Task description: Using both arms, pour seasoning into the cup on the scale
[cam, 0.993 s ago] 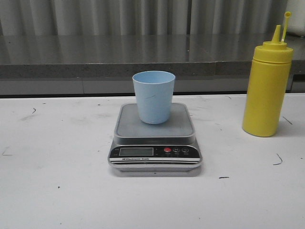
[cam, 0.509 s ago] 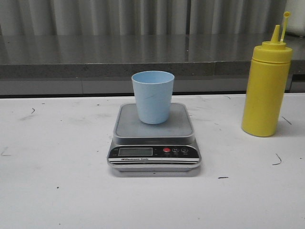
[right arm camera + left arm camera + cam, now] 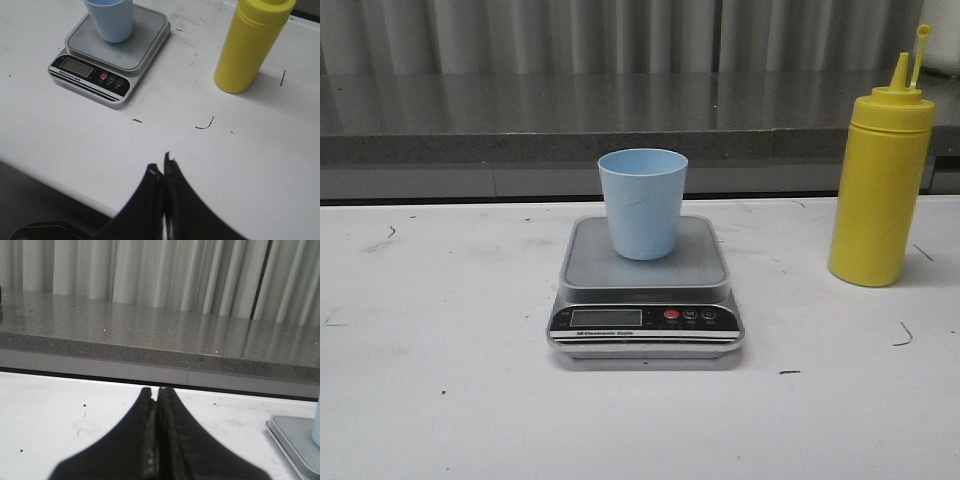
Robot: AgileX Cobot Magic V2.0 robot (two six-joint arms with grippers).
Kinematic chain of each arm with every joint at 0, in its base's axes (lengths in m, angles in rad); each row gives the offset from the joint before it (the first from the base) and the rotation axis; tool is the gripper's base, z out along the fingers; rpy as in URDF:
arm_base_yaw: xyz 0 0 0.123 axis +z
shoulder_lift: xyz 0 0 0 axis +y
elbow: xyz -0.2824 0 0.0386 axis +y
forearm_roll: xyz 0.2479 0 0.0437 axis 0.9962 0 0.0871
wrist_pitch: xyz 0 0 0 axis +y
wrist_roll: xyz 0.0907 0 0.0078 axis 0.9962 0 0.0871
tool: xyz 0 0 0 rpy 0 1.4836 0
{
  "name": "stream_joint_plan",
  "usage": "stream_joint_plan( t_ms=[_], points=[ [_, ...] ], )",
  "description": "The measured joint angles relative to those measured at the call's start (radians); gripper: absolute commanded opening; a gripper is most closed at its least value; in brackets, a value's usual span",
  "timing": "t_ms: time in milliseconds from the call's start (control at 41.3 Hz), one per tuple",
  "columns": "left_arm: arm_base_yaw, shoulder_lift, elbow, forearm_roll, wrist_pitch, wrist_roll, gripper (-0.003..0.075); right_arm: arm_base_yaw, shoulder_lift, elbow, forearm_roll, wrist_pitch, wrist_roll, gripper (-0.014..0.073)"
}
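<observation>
The light blue cup stands upright on the silver scale in the middle of the white table. The tall yellow seasoning bottle stands upright at the far right, its tethered cap off the nozzle. In the right wrist view the cup, scale and bottle lie ahead of my right gripper, which is shut, empty and near the table's front edge. My left gripper is shut and empty, well above the table left of the scale's corner. Neither gripper shows in the front view.
A grey stone ledge runs along the back of the table under a pleated curtain. Small black pen marks dot the white table top. The table's front edge shows in the right wrist view.
The front view shifts a few pixels between frames. The cup, scale and bottle keep their places.
</observation>
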Motion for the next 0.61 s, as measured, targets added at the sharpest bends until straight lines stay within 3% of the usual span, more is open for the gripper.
stream_joint_plan(
  t_ms=[484,606],
  points=[
    [0.000,0.000,0.000,0.000,0.000,0.000,-0.0020,0.000,-0.002,0.000,0.000,0.000,-0.001,-0.0068],
    [0.000,0.000,0.000,0.000,0.000,0.000,-0.0020,-0.040,-0.028,0.013,0.000,-0.009,-0.001,-0.0068]
  ],
)
